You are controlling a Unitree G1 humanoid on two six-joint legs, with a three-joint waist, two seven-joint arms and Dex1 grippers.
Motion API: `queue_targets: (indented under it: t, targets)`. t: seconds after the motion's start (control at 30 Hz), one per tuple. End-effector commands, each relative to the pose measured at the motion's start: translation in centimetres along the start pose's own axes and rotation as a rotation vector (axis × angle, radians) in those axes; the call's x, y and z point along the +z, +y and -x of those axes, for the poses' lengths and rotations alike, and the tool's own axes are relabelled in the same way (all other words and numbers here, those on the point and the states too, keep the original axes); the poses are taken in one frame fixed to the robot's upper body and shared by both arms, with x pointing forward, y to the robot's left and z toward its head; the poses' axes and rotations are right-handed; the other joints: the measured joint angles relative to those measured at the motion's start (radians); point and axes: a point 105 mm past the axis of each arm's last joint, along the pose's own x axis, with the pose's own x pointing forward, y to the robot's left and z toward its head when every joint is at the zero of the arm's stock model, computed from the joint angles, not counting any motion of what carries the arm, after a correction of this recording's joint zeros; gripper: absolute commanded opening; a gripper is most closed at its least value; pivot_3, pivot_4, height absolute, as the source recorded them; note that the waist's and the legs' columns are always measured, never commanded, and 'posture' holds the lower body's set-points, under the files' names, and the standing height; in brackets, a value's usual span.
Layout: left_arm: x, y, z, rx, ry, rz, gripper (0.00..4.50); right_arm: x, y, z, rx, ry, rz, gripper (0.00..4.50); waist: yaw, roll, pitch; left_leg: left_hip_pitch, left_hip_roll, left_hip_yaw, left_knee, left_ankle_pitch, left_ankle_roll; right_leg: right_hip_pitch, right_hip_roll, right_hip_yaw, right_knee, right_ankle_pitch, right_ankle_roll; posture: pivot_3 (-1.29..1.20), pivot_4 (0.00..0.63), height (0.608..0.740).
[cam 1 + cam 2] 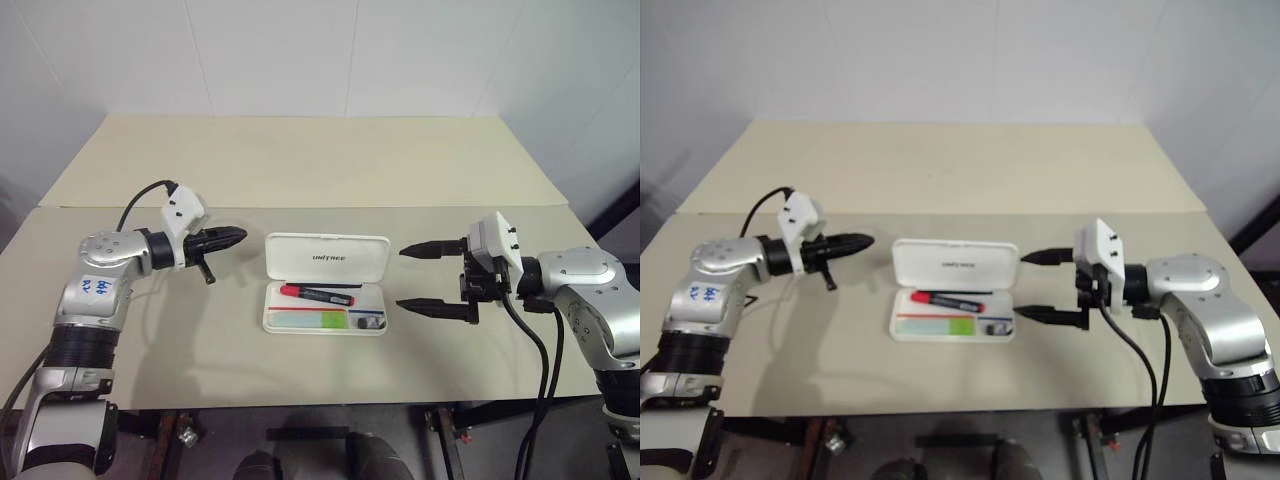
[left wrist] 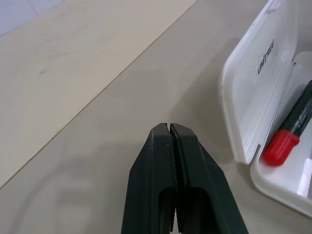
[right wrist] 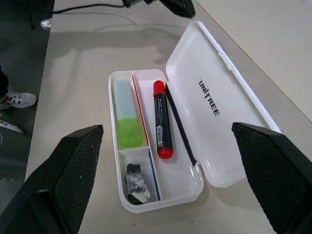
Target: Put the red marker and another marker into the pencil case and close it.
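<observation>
Markers: both in case (image 1: 325,310).
Left gripper (image 1: 236,236): fingers pressed together (empty); nudge lid (image 1: 327,258) from behind.
Right gripper (image 1: 413,277): fingers apart; steady the tray.

Lid lettering: "UNITREE", dark capitals on the inside of the pencil case (image 3: 214,100) lid.
Red marker (image 3: 162,119) label: print too small to read.

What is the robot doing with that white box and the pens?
The robot is packing a pencil case. The red marker and the pale marker with a green cap already lie inside, and the lid is open, leaning back. The left gripper, fingers shut and holding nothing, points at the lid from the left. The right gripper waits wide open on the other side. Closing the lid is what is left.
</observation>
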Motion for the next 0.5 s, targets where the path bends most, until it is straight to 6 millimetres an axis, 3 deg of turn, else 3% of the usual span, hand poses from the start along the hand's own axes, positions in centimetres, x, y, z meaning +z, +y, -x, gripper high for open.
queue_targets:
  t: [0.03, 0.5]
  targets:
    - [2.1, -0.6, -0.7, -0.057, -0.092, -0.065, 0.05, 1.0, 0.1, -0.3, 0.002, -0.022, 0.042, 4.50, 0.001, 0.000, 0.000, 0.000, 0.000, 0.000, 0.000, 0.000, 0.000, 0.000, 0.000, 0.000, 0.000, 0.000, 0.000, 0.00, 0.150, 0.740]
    - [3.0, -4.0, -0.3, -0.253, -0.177, -0.166, 0.05, 1.0, 0.2, -0.4, -0.012, -0.040, 0.027, 4.50, 0.001, 0.000, 0.000, -0.001, 0.000, 0.000, 0.001, 0.000, 0.000, 0.000, 0.000, 0.000, 0.000, 0.000, 0.000, 0.00, 0.150, 0.740]
